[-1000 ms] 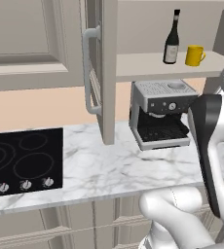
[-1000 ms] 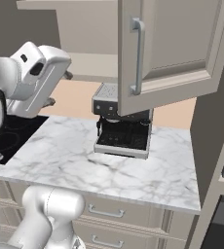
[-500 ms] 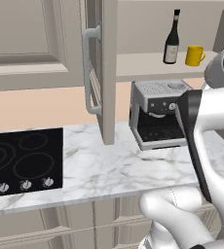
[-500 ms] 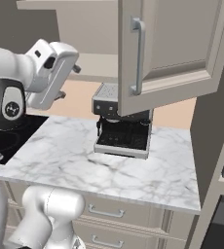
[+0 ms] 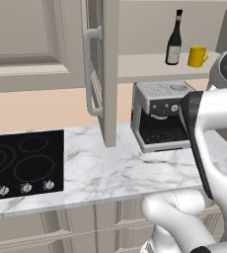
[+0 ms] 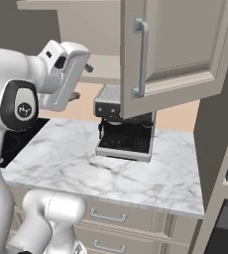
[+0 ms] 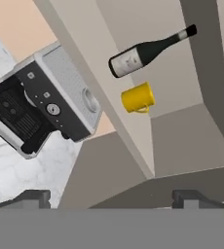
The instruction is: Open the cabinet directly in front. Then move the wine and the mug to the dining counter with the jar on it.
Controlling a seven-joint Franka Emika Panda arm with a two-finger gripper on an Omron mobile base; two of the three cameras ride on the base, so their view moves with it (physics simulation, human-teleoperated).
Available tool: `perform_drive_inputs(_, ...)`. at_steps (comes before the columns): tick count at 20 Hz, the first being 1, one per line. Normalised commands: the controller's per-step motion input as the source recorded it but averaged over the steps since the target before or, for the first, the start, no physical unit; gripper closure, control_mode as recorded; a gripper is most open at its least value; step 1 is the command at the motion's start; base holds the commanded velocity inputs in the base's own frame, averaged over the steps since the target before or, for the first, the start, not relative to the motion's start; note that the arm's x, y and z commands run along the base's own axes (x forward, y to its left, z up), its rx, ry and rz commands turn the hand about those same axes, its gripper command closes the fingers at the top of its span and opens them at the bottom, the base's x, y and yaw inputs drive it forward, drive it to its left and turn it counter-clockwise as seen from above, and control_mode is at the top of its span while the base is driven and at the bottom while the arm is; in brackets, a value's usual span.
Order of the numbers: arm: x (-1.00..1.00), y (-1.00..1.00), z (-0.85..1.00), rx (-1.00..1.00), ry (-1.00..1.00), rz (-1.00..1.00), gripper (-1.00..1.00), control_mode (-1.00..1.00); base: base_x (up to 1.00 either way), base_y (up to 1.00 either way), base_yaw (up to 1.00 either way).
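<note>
The cabinet (image 5: 144, 67) stands open, its left door (image 5: 107, 74) edge-on and its right door (image 6: 181, 49) swung out. On its lower shelf stands the dark wine (image 5: 173, 40) with the yellow mug (image 5: 197, 56) just to its right. The hand view, rolled, shows the wine (image 7: 148, 51) and the mug (image 7: 137, 97) ahead and well apart from my fingertips (image 7: 34, 197). My gripper (image 6: 83, 81) hangs open and empty left of the coffee machine, at about shelf height. The dining counter and the jar are out of view.
A silver coffee machine (image 5: 160, 117) sits on the marble counter (image 5: 100, 173) under the open cabinet. A black cooktop (image 5: 21, 163) lies to the left. The right door's handle (image 6: 141, 57) juts out over the machine (image 6: 122, 124).
The arm has lifted, and the hand has moved a little up and toward the open cabinet. Wine, mug and doors have not moved.
</note>
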Motion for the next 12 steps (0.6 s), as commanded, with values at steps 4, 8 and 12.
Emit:
perform_drive_inputs(4,0.14,-0.04,0.0,-0.07,0.01,-0.16,-1.0,-1.0,0.0,0.0,0.0)
perform_drive_inputs(8,0.23,0.0,0.0,-0.06,0.02,-0.15,-1.0,-1.0,0.0,0.0,0.0)
perform_drive_inputs(12,0.13,-0.16,0.0,-0.05,0.03,-0.12,-1.0,-1.0,0.0,0.0,0.0)
